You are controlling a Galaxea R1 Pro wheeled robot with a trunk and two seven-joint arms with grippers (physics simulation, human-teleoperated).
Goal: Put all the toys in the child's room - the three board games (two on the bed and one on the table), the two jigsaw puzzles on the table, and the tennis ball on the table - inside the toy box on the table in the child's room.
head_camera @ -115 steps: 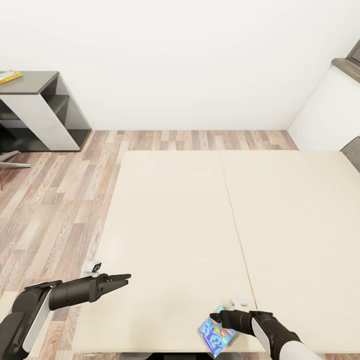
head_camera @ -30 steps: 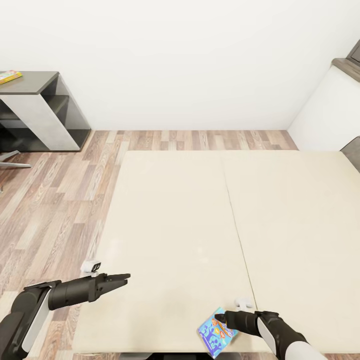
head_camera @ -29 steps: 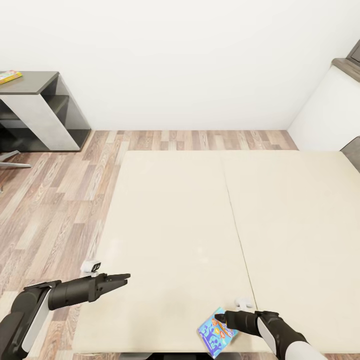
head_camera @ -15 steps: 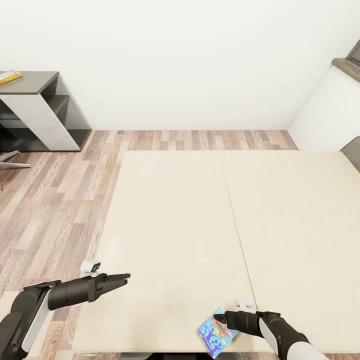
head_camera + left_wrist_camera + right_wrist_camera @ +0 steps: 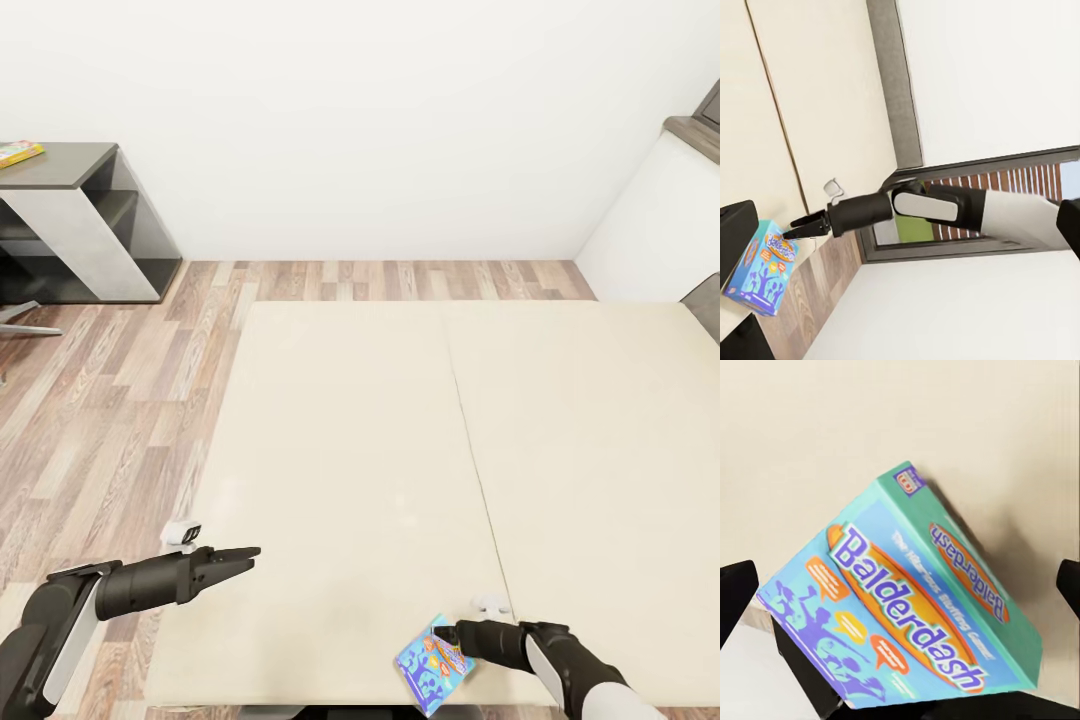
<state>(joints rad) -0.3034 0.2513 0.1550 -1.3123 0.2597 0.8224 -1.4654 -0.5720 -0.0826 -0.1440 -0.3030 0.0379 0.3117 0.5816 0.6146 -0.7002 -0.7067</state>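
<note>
A blue board game (image 5: 430, 668) marked "Balderdash" lies tilted at the near edge of the beige bed (image 5: 350, 420). It also shows in the right wrist view (image 5: 900, 607) and the left wrist view (image 5: 761, 266). My right gripper (image 5: 447, 632) is open at the box's far right corner, and the box lies between and ahead of its spread fingers (image 5: 735, 592). I cannot tell whether they touch it. My left gripper (image 5: 248, 554) hangs open over the bed's left edge with nothing in it. The table's dark grey wing (image 5: 60, 165) stands at the far left.
A colourful flat item (image 5: 18, 153) lies on the dark wing; what it is I cannot tell. Wooden floor (image 5: 120, 380) runs between the bed and the desk. A white wall with a window stands by the bed's far right corner.
My right arm has drawn back slightly to the right along the bed's near edge. The blue board game and my left arm have stayed in place.
</note>
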